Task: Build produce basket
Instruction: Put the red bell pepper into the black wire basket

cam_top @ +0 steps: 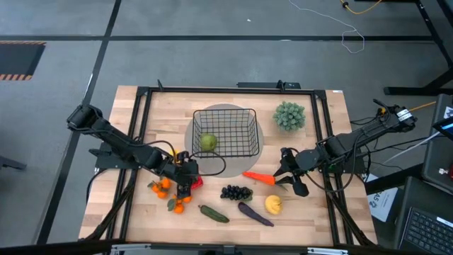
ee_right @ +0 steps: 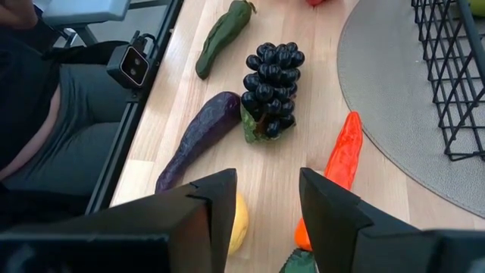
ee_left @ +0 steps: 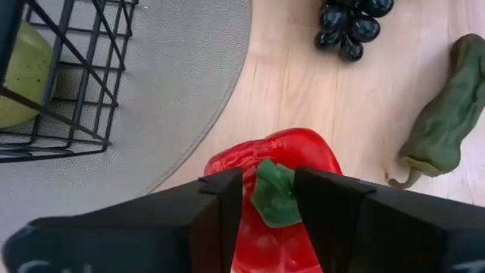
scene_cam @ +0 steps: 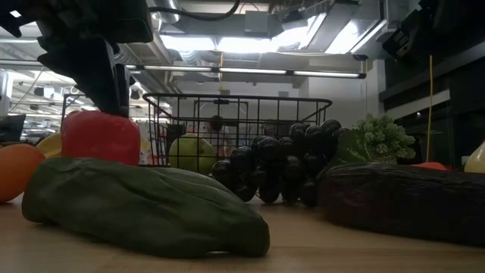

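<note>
Pale wooden table (cam_top: 311, 212), framed by black rails, carries everything we work with. Our left gripper (ee_left: 268, 199) stands over the red pepper (ee_left: 273, 163), its fingers (ee_left: 223, 205) set narrow on either side of the green stem but, as far as we can tell, not yet pinching it. We should close squarely on that stem, then lift straight up before swinging over to the basket (cam_top: 225, 131), which sits just ahead on the grey disc (cam_top: 263, 138) with the green apple (cam_top: 207, 142) already inside. Its wire wall is close, so height matters. Tangerines (cam_top: 161, 186) crowd one side of the pincer; the green pepper and grapes (cam_top: 236, 192) lie clear. Our right gripper (ee_right: 267, 199) hangs partly open over bare wood, between the lemon (ee_right: 236, 221) and carrot (ee_right: 342, 159), eggplant (ee_right: 198, 138) beyond.
</note>
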Tool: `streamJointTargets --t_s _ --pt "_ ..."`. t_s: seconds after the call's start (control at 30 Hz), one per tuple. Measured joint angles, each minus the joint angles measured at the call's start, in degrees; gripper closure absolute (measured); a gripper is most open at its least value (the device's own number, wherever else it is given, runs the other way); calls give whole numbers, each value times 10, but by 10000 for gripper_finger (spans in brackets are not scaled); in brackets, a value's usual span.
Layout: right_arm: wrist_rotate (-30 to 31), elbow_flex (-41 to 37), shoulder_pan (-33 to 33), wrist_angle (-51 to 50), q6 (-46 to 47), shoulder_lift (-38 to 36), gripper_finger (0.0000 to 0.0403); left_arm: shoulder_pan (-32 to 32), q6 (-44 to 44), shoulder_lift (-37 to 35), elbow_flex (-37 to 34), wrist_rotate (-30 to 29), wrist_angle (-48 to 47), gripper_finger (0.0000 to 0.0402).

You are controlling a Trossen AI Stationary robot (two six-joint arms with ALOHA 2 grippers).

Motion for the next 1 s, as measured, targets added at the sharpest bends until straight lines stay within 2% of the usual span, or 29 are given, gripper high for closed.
streamJointTargets --t_s 0.1,0.27,0.5,0.63,0.8,1.0 --pt "0 0 0 0 0 0 269 0 0 0 0 10 0 320" --pt "0 0 0 0 0 0 269 0 20 0 3 -1 -3 386" --pt "0 0 0 0 0 0 269 -6 92 1 48 -19 -5 396" --pt "0 0 0 0 0 0 269 -23 210 1 96 -16 -9 397" --pt "0 0 0 0 0 0 269 -35 405 0 166 -113 -7 397" --pt "0 0 0 0 0 0 269 -6 545 0 235 -307 23 394"
